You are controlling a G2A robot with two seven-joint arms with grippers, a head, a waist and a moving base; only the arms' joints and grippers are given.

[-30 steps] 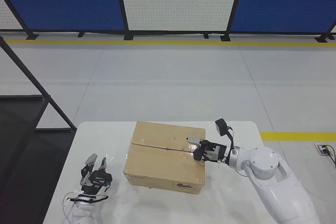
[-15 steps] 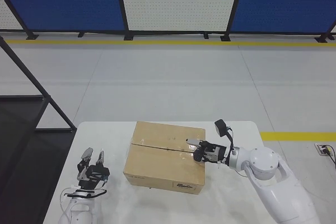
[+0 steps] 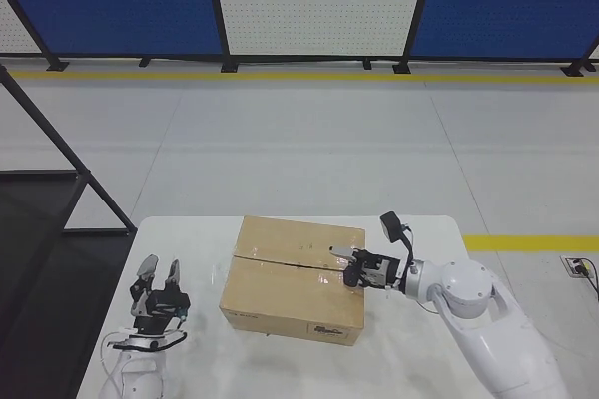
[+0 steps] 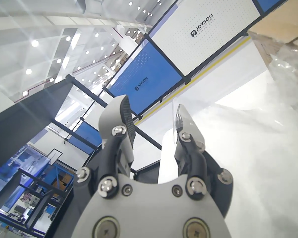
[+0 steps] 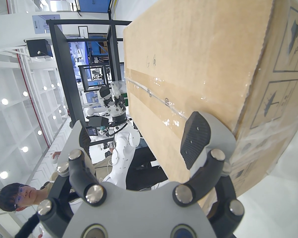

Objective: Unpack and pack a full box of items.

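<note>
Top view: found a brown cardboard box (image 3: 295,279) lying flat on the white table (image 3: 419,234), flaps shut and sealed along the taped seam (image 3: 290,263) across its top. Could tell nothing of the contents. Saw the right gripper (image 3: 347,264) at the box's top edge on the right arm's side, near the end of that seam, with jaws spread wide and nothing between them. Spotted the left gripper (image 3: 160,266) well apart from the box, over the table's left part, pointing away from the robot, parted and empty.

Left wrist view: looked upward past two separated fingers (image 4: 125,115) toward ceiling lights and blue panels, with only air in the gap. Caught a corner of the box at the frame's edge, beside crinkled clear film (image 4: 288,63).

Right wrist view: faced the box's top and one printed side from close by, lid shut under glossy tape. Noted one ribbed pad (image 5: 195,139) in front of the top near a corner, the other finger well off beyond the box's edge. Could not tell whether the pad touched the cardboard.
</note>
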